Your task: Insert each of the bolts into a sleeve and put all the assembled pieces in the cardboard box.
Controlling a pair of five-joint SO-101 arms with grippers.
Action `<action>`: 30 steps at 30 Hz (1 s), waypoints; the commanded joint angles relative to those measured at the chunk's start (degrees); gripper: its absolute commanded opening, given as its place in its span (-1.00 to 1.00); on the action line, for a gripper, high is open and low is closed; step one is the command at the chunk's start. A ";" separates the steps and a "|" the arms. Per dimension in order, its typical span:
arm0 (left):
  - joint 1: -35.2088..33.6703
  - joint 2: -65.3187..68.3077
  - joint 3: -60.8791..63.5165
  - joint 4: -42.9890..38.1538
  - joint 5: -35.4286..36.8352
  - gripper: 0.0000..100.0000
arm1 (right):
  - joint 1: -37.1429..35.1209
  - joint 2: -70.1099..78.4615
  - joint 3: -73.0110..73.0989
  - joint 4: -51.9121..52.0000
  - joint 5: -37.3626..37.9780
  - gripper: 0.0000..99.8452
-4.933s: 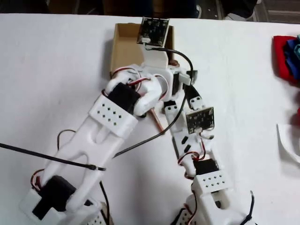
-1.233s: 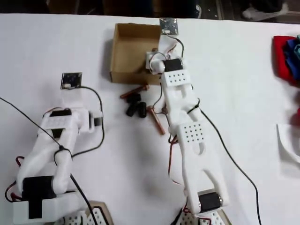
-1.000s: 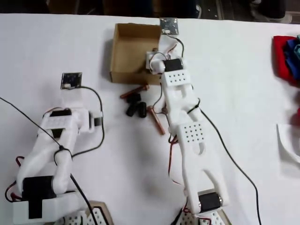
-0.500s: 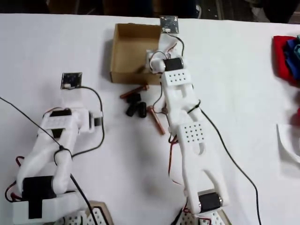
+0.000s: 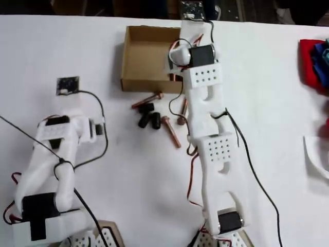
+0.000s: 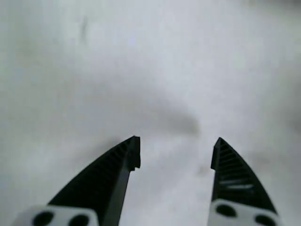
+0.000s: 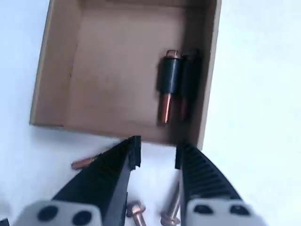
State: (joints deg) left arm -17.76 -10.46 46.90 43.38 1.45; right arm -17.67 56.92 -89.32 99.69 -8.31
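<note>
The cardboard box (image 7: 56, 80) holds two assembled pieces, each a copper bolt in a black sleeve (image 7: 169, 87), lying side by side against one wall. My right gripper (image 7: 157, 150) hangs above the box's near wall, open and empty. In the high view the right arm (image 5: 203, 82) stretches over the right side of the box (image 5: 146, 56). Loose copper bolts (image 5: 146, 100) (image 5: 171, 131) and black sleeves (image 5: 149, 119) lie on the table in front of the box. My left gripper (image 6: 175, 148) is open over bare white table, far left of the parts.
The left arm (image 5: 51, 149) is folded back at the table's left. Red and blue cloth (image 5: 314, 56) lies at the right edge, with a white object (image 5: 316, 159) below it. Cables trail beside both arms.
The right gripper has lifted up and back from inside the box, leaving the pieces there. The left arm, earlier beside the box, has pulled away and shifted slightly left.
</note>
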 commanded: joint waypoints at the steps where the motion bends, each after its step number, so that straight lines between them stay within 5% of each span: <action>1: -1.32 -0.35 -2.42 0.53 0.09 -0.49 | -0.92 -9.01 7.65 1.98 0.53 -0.78; 8: -1.67 -0.35 -2.42 0.53 0.09 -0.49 | -7.96 -32.22 54.77 0.13 -0.09 -0.78; 13: -1.58 -0.35 -2.42 0.53 0.09 -0.49 | -9.98 -36.18 73.67 -16.57 -8.97 -0.78; 17: -1.58 -0.26 -2.42 0.53 0.09 -0.49 | -10.07 -33.63 77.45 -24.22 -12.22 -0.78; 30: -1.58 -0.26 -2.42 0.44 0.09 -0.49 | -16.04 -23.87 69.71 -24.22 -11.25 -0.78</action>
State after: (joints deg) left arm -18.90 -10.46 46.90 43.38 1.36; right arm -32.00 32.75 -16.35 75.69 -19.91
